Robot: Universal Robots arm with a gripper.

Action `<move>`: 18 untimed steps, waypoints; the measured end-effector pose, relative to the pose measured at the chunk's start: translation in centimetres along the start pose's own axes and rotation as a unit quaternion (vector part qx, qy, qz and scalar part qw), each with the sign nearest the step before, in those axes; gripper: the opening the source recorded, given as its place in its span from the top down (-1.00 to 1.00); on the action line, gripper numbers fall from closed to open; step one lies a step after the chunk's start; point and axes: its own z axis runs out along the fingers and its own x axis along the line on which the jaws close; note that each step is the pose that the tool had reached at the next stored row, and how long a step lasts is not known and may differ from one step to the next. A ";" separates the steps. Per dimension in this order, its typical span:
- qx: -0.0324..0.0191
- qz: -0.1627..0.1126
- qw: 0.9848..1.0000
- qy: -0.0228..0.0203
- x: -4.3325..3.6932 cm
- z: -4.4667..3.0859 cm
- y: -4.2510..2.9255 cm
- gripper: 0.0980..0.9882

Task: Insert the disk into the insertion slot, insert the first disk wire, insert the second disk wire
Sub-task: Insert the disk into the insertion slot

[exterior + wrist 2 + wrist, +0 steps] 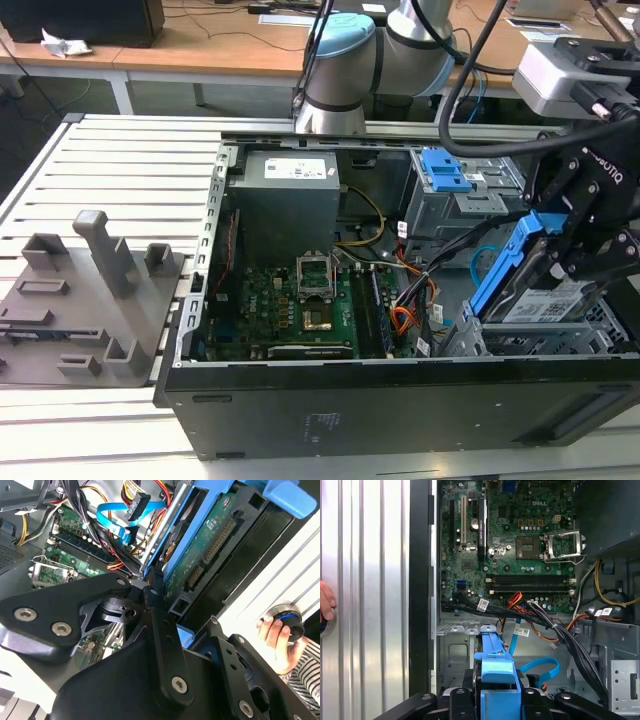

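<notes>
The gripper [565, 250] is squeezing tight on the disk [543, 300], with its black fingers [152, 597] pressing on the blue frame. The disk is hanging tilted, its handle end up high and its low end dipping toward the insertion slot [520, 345] just under it, at the exterior view's right of the open computer case [300, 400]. It is not lying flat in the slot yet, so the first step is looking only partly done. The first disk wire [137, 505] is dangling near the disk and looking unplugged, and the light blue cable [545, 666] is lying free too, so both wire steps are waiting
</notes>
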 end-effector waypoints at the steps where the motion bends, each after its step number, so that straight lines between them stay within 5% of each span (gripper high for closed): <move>1: 0.000 0.000 1.000 0.000 0.00 0.07 0.00 0.41; 12: 0.000 0.000 1.000 0.000 0.00 0.13 0.00 0.24; 16: 0.000 0.000 1.000 0.000 0.00 0.14 -0.01 0.96; 18: 0.000 0.000 1.000 0.000 0.00 0.15 -0.01 0.98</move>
